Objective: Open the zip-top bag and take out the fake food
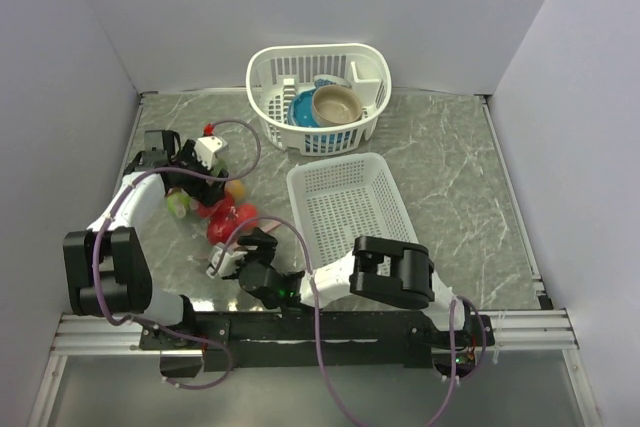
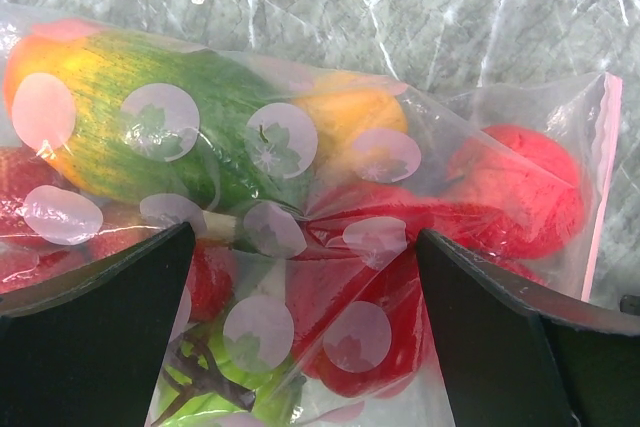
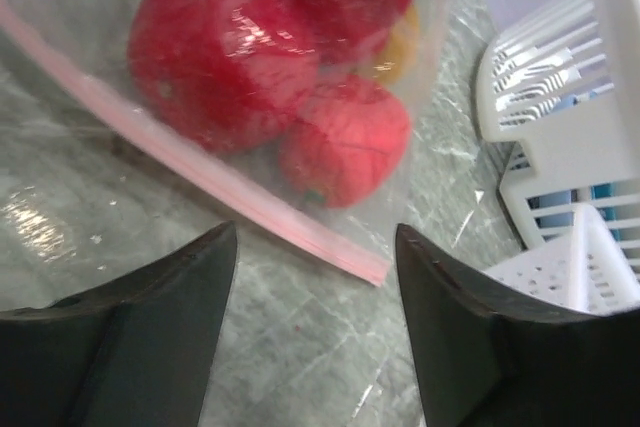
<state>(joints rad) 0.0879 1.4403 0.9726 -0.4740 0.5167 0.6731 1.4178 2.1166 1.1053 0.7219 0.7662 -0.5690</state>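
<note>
The zip-top bag [image 1: 218, 212] lies on the marble table at the left, stuffed with fake food [image 1: 232, 215]. In the left wrist view the bag [image 2: 300, 147] fills the frame, holding a green-yellow piece [image 2: 150, 117], an orange one [image 2: 345, 112] and red ones [image 2: 520, 187]. My left gripper [image 2: 305, 277] is open, its fingers [image 2: 90, 327] standing either side of the bag's middle. In the right wrist view the pink zip strip [image 3: 200, 187] runs slantwise in front of red pieces [image 3: 220, 52]. My right gripper [image 3: 315, 267] is open just short of the strip's end.
An empty white mesh basket [image 1: 345, 207] stands right of the bag, close to the right arm. A rounder white basket [image 1: 318, 97] at the back holds a blue bowl [image 1: 300, 109] and a tan bowl [image 1: 336, 104]. Walls close in the left, back and right.
</note>
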